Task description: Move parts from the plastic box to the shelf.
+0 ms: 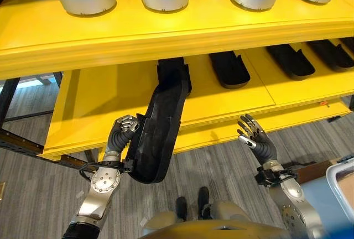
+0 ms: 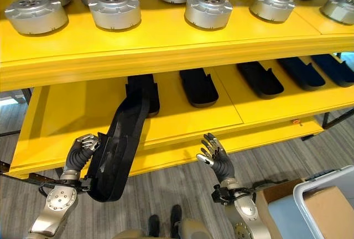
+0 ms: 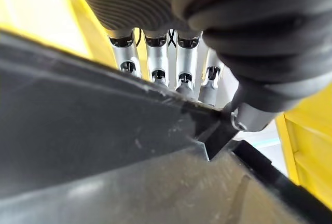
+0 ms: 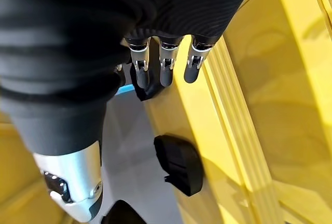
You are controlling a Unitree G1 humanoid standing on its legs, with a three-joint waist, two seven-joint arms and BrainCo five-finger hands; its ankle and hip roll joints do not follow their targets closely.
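Left eye view shows the left hand (image 1: 123, 131) gripping a long black part (image 1: 160, 131), its far end on the lower yellow shelf (image 1: 99, 98). Right hand (image 1: 255, 138) hangs loose, holding nothing. Several black parts (image 1: 229, 68) already lie there, so this one is nearly placed.

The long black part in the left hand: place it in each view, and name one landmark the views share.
Left eye view: black part, lower centre-left, the left hand curled on its edge, its far end at the lower shelf.
Right eye view: lower left.
Left wrist view: the dark surface just below the fingers.
Right wrist view: I can't identify it.
Shared landmark: the yellow shelf.
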